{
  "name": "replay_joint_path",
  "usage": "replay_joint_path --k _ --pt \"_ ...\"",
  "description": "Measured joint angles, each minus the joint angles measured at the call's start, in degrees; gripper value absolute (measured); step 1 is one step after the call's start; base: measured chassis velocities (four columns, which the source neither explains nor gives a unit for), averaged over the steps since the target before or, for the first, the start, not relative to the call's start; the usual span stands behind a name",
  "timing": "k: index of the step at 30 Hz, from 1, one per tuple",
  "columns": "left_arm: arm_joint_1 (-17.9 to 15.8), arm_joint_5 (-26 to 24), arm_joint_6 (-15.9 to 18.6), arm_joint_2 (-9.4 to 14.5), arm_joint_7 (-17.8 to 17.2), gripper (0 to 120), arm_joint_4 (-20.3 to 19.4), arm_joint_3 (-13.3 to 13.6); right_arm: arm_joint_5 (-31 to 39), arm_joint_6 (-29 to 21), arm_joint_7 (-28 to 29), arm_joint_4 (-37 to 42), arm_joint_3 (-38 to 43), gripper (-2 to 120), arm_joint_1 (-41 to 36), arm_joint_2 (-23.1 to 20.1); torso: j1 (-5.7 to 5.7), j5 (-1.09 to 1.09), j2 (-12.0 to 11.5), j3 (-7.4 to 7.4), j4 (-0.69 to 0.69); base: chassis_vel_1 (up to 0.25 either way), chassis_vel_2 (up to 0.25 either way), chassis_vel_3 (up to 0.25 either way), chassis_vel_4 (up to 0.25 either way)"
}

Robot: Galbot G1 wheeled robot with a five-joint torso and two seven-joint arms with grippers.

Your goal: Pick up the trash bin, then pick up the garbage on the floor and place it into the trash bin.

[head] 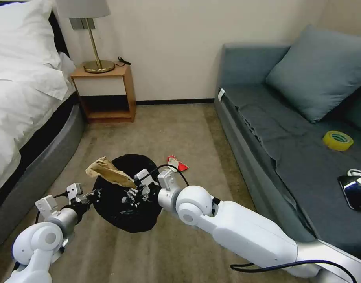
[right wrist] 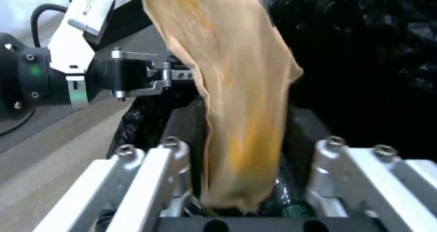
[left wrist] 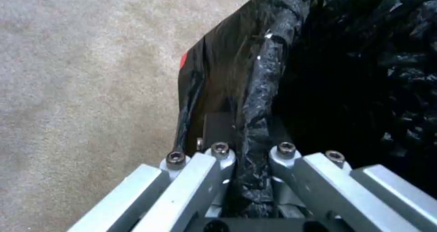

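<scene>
The black trash bin (head: 125, 220) hangs tilted a little above the carpet, and my left gripper (head: 94, 193) is shut on its lined rim (left wrist: 259, 88). In the left wrist view the gripper (left wrist: 248, 139) has one finger outside the wall and one inside. My right gripper (head: 135, 190) is over the bin's mouth, letting go of a brown cardboard scrap (head: 107, 173) that sticks out toward the bed. In the right wrist view the scrap (right wrist: 241, 88) stands between the pads, with the left gripper (right wrist: 177, 74) beyond it. A red-and-white wrapper (head: 176, 163) lies on the floor just behind the bin.
A grey sofa (head: 267, 129) runs along the right, with a yellow tape roll (head: 337, 140) and a black phone (head: 355, 190) on it. A bed (head: 27, 118) lies along the left. A wooden nightstand (head: 105, 92) with a lamp stands at the far wall.
</scene>
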Motion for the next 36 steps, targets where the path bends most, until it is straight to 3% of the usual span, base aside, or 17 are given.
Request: replay_joint_path --k 4,5,15,27,31,36 --pt "0.0 0.0 0.0 0.1 0.0 3 0.0 0.0 0.0 -0.1 0.1 0.2 0.0 50 0.0 0.0 0.0 0.0 0.0 0.0 0.01 0.0 0.0 0.0 0.0" --pt "-0.1 0.0 0.0 0.1 0.0 3 0.0 -0.1 -0.1 -0.1 0.0 0.3 0.0 59 0.0 0.0 0.0 0.0 0.0 0.0 0.0 0.0 0.0 0.0 0.0" --pt "-0.1 1.6 0.0 0.4 -0.1 3 0.4 -0.3 -1.3 -0.1 -0.2 0.6 1.0 95 -0.8 -0.4 0.0 0.0 0.0 0.0 0.0 0.0 0.0 0.0 0.0" --pt "-0.7 2.2 -0.2 0.6 -1.0 3 0.9 -0.4 -1.2 -0.1 -0.3 3.3 4.5 100 -2.0 -3.7 0.0 0.01 0.0 0.0 0.0 0.0 0.0 0.0 0.0" --pt "-0.5 2.2 -0.2 0.7 -1.1 3 0.8 -0.4 -3.7 1.4 0.7 4.1 6.6 100 -3.1 -4.0 0.0 0.01 0.0 0.0 0.0 0.0 0.0 0.0 0.0" --pt "0.0 2.7 -1.0 0.7 -0.9 3 0.4 -0.9 -11.9 4.9 3.0 5.2 9.8 100 -4.6 -5.5 0.0 0.01 0.0 0.0 0.01 0.0 0.0 0.0 0.0"
